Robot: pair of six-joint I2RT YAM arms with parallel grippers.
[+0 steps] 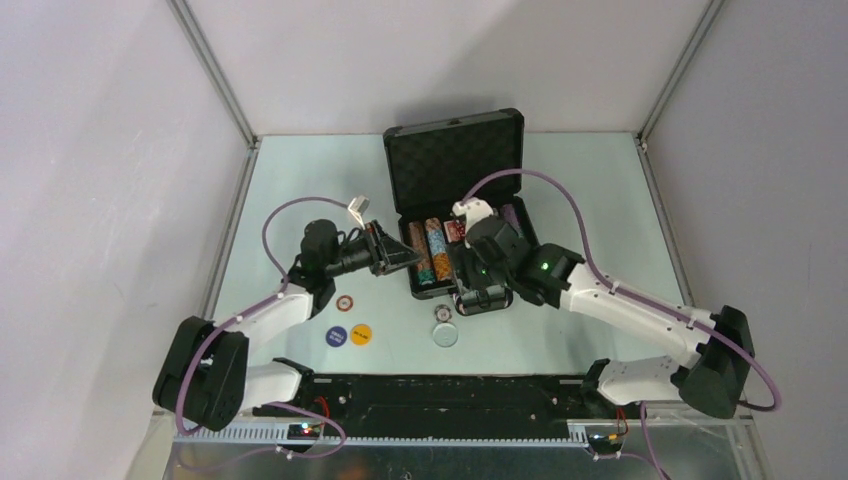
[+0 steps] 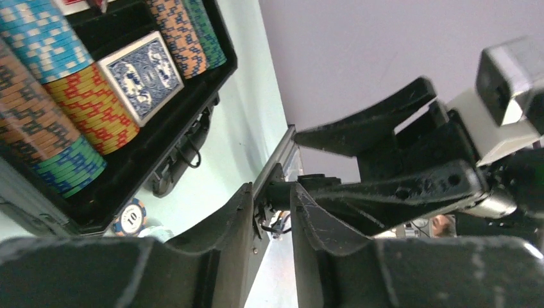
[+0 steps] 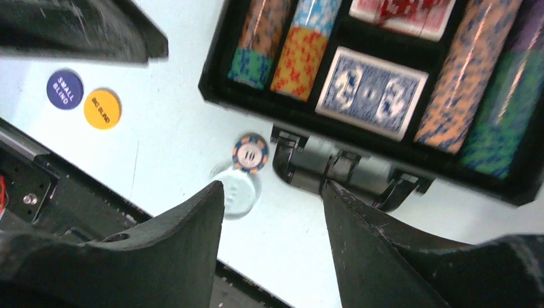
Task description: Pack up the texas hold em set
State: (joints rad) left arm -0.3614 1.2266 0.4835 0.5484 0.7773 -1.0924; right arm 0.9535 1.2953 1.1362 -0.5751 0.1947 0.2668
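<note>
The black case [image 1: 455, 150] lies open, its foam-lined lid up at the back. Its tray holds rows of striped chips [image 1: 432, 250], a blue card deck [image 3: 372, 93] and a red deck [image 3: 401, 13]. My left gripper [image 1: 408, 258] hovers at the tray's left edge with its jaws a narrow gap apart and nothing between them [image 2: 272, 199]. My right gripper [image 1: 482, 296] is wide open and empty above the case's handle [image 3: 340, 170]; the right wrist view [image 3: 272, 192] shows a chip and a clear round button on the table between its fingers. Red dice lie on the red deck.
Loose on the table in front of the case: a "10" chip [image 3: 250, 153] beside a clear round button [image 3: 237, 189], a blue button [image 1: 337, 335], a yellow button [image 1: 361, 333], and another chip [image 1: 344, 302]. The black rail [image 1: 440, 395] runs along the near edge.
</note>
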